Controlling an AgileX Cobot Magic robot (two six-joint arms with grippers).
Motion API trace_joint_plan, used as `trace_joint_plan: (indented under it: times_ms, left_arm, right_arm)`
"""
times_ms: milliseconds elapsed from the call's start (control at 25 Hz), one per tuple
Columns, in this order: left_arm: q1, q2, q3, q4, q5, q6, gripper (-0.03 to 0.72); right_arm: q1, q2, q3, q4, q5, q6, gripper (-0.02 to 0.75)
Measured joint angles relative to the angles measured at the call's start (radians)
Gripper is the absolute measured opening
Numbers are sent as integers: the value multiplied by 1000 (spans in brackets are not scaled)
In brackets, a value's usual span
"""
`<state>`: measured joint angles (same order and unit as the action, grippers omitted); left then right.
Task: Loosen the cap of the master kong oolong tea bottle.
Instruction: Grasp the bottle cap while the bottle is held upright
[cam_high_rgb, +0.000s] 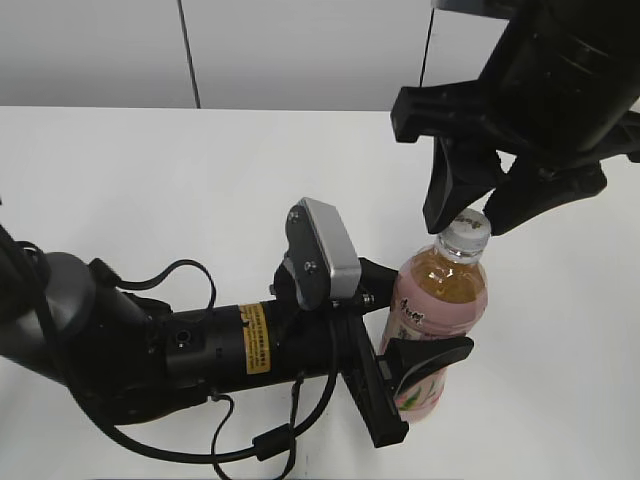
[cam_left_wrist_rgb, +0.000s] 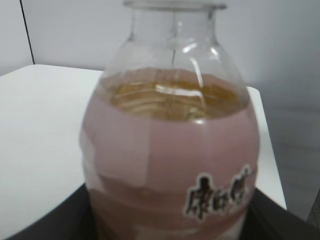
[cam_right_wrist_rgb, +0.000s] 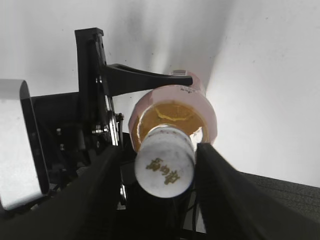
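The master kong oolong tea bottle (cam_high_rgb: 445, 290) stands upright on the white table (cam_high_rgb: 150, 180), with amber tea and a pink label. My left gripper (cam_high_rgb: 415, 315) is shut on its body from the left; its dark jaws flank the label in the left wrist view (cam_left_wrist_rgb: 170, 231), where the bottle (cam_left_wrist_rgb: 170, 150) fills the frame. The white cap (cam_high_rgb: 466, 233) sits on the neck. My right gripper (cam_high_rgb: 470, 222) is open and hangs over it, one finger on each side. In the right wrist view the cap (cam_right_wrist_rgb: 165, 167) with gold print lies between the fingers (cam_right_wrist_rgb: 159, 165), a gap on its left.
The left arm with its cables (cam_high_rgb: 200, 350) lies across the front left of the table. The left wrist camera housing (cam_high_rgb: 320, 250) stands close to the bottle's left. A grey wall (cam_high_rgb: 300, 50) runs behind the table's far edge.
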<state>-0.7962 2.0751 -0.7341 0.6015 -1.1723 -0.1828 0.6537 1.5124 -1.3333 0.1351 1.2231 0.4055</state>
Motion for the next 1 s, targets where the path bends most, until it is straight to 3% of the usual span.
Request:
trace_joint_plan:
  times_ms: [560, 760, 1000]
  left_arm:
    - [0, 0, 0, 0, 0, 0, 393]
    - [0, 0, 0, 0, 0, 0, 393]
    - [0, 0, 0, 0, 0, 0, 393]
  right_arm:
    - [0, 16, 0, 14, 0, 0, 365]
    - [0, 16, 0, 8, 3, -16, 274]
    - [0, 16, 0, 6, 3, -173, 272]
